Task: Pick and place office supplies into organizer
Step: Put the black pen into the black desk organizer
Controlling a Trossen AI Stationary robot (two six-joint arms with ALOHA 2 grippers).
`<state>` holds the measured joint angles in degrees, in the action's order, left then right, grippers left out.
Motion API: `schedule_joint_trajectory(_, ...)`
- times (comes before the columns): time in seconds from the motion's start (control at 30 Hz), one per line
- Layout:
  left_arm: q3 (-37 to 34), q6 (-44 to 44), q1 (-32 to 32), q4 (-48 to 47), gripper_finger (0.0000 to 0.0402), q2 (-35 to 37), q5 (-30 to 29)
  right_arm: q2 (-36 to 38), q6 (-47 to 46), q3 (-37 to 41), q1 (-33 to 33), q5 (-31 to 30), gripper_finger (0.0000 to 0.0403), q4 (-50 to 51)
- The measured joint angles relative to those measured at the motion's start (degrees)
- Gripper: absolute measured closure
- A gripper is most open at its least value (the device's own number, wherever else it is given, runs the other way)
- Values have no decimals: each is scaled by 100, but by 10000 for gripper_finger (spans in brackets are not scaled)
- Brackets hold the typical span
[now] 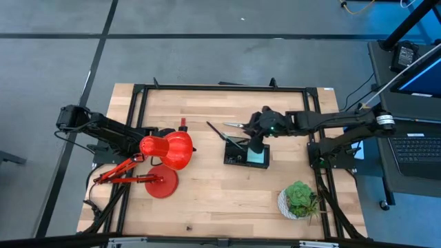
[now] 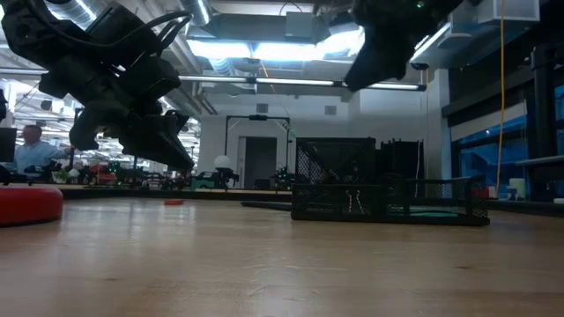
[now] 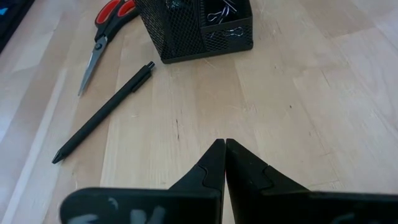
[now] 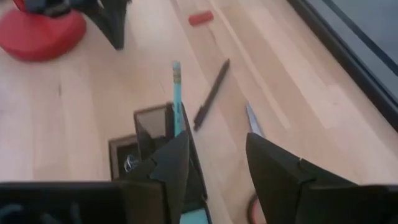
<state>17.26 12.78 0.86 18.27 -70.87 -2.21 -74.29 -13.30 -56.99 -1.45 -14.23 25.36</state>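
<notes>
The organizer point(image 1: 244, 154) is a black mesh tray, also in the low view point(image 2: 352, 189). A pale teal pencil point(image 4: 176, 99) stands tilted in its taller compartment. A light-blue pad point(image 1: 258, 157) lies in it, and binder clips point(image 3: 224, 15) show inside. My right gripper point(image 4: 214, 155) hovers open just above the organizer point(image 4: 152, 134), with the teal pencil beside one finger. The black pen point(image 3: 102, 112) and the red-handled scissors point(image 3: 102, 31) lie flat on the table beyond the organizer. My left gripper point(image 3: 224, 149) is shut, held above the table by the red lamp point(image 1: 167, 149).
The red desk lamp's base point(image 1: 162, 183) sits near the left arm. A small red piece point(image 4: 200, 18) lies toward the far edge. A green potted plant point(image 1: 300, 198) stands at the near right. Bare wood point(image 1: 220, 200) stretches between the lamp and the plant.
</notes>
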Motion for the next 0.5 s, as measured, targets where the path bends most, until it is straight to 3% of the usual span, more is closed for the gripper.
schedule_joint_trajectory(0.17,0,0,0,1,396,0,-20,42,395,230,-166,216,241,-146)
schedule_joint_trajectory(0.37,0,0,0,16,395,0,-22,369,915,1041,-841,902,241,-1221)
schedule_joint_trajectory(0.5,0,110,0,250,392,0,-232,617,1296,1390,-1159,943,241,-1942)
